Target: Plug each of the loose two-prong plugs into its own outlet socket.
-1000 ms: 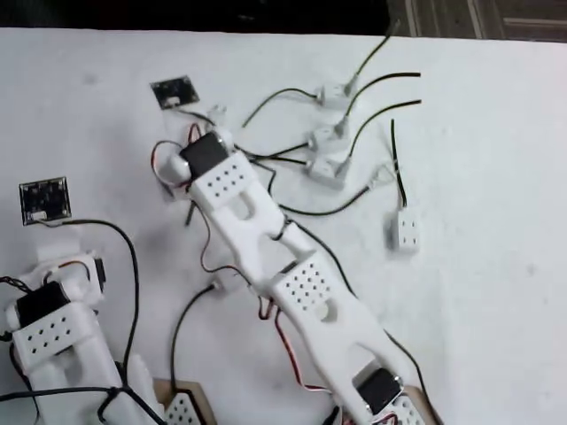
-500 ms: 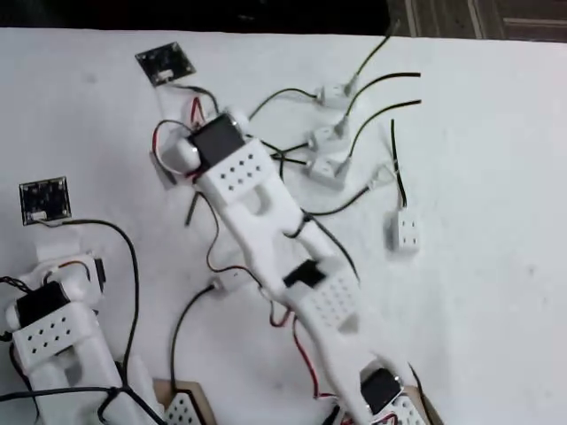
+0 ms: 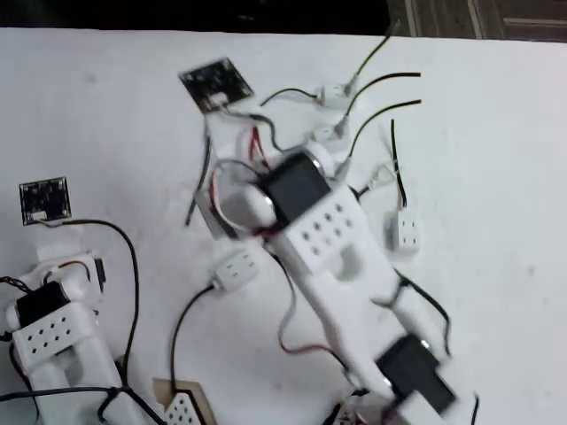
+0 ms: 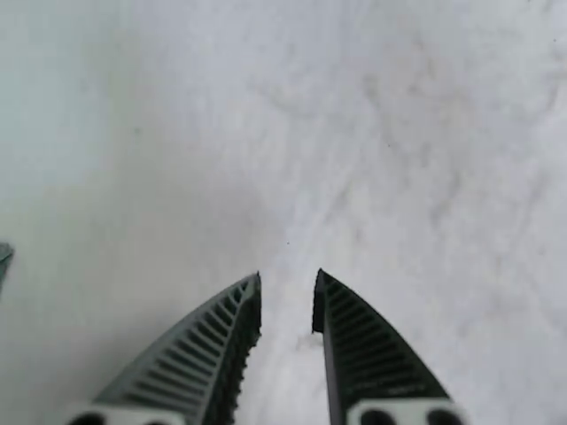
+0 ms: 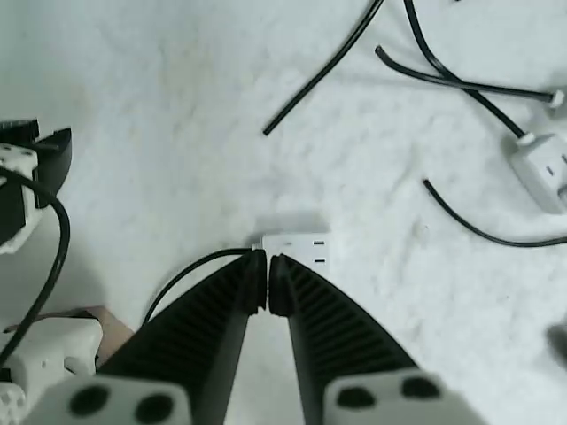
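With the right pincer (image 5: pixel 267 282) pressed together, empty, just beside the corded outlet socket (image 5: pixel 297 246) on the counter (image 5: pixel 177 106), expect the loose plug (image 3: pixel 383 175), well apart from that socket, to be light, rigid and easily dragged; grip its body sides only.

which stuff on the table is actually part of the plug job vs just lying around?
Job: near outlet socket; far outlet socket; small plug; white connectors on leads, mated or not unclear; right end effector, shut, by the near socket.
Not in play: brown cardboard piece; left end effector, open, off to the side.
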You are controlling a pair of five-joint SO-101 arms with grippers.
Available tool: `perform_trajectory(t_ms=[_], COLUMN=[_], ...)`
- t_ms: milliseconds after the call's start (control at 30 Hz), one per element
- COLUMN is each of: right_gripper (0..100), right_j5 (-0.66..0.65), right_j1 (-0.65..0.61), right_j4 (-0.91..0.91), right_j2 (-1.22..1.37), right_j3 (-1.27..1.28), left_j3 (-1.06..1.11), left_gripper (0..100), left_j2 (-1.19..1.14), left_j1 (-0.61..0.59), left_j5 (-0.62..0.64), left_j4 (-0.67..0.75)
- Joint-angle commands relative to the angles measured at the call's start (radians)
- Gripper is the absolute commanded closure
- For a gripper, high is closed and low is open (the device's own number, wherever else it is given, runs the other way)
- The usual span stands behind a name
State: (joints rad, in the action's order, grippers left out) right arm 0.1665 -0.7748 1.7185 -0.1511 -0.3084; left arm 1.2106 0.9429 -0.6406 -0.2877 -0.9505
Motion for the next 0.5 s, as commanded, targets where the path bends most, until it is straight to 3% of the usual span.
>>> perform_trajectory(t_ms=[0, 167, 300, 467], right_gripper=[98.1, 98.1, 96.7, 82.5], right_j5=[-0.011, -0.044, -0.012, -0.008], right_j1=[0.038, 0.081, 0.062, 0.001], right_j4=[-0.002, -0.102, -0.340, -0.590], right_j2=[-0.151, -0.203, -0.179, -0.041], right_j3=[0.144, 0.272, 0.414, 0.509], left_j3=[-0.003, -0.003, -0.003, -0.003], left_gripper=[89, 89, 89, 89], left_j2=[0.021, 0.021, 0.021, 0.021], left_j1=[-0.002, -0.002, -0.002, -0.002], left_j5=[0.005, 0.006, 0.008, 0.009], left_j4=[0.017, 0.017, 0.017, 0.017])
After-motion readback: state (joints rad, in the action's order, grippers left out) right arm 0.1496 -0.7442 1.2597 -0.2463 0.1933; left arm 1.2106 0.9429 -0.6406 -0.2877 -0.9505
